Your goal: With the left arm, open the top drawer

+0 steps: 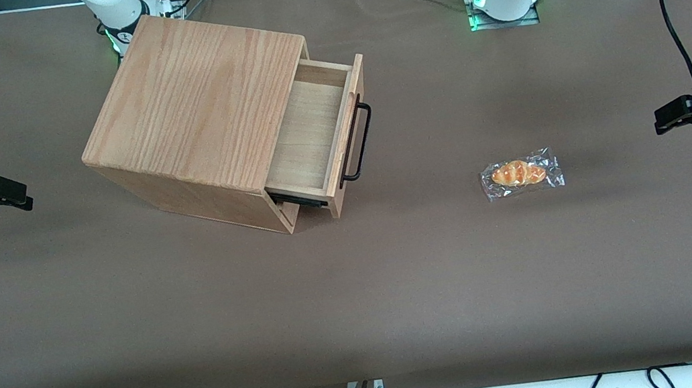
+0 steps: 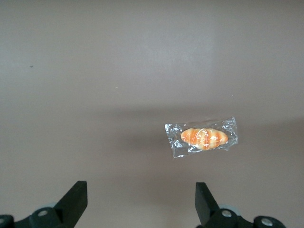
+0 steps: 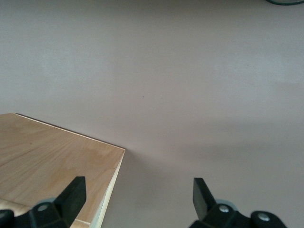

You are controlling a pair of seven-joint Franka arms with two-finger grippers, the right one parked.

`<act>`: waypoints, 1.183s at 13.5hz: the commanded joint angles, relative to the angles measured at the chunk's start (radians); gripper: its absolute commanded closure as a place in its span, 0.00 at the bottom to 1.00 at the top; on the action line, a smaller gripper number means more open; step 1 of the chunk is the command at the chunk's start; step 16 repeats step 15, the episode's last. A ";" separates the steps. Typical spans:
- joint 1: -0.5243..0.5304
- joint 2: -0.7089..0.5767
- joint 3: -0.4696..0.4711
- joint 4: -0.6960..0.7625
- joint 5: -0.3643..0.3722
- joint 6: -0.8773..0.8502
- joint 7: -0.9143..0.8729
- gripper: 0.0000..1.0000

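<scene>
Oak drawer already pulled out, gripper released and away from it.
Cabinet sits toward the parked arm's end; the gripper, fingers spread and holding nothing, hangs over bare table near a wrapped bun. Risk: any return sweep could clip the handle and nudge the drawer back in.

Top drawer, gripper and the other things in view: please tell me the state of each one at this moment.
top drawer: pulled out, pale inside bare
handle: free, nothing grips it
cabinet: upright on the table
left arm's gripper: open, holds nothing, above the table, away from the drawer
wrapped bread roll: sealed in clear plastic, lying flat toward the working arm's end
</scene>
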 commanded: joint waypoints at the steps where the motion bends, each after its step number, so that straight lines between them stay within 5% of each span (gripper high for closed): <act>1: -0.013 -0.030 0.029 -0.035 -0.036 0.020 0.103 0.00; 16: -0.025 -0.032 0.046 -0.067 -0.042 0.060 0.127 0.00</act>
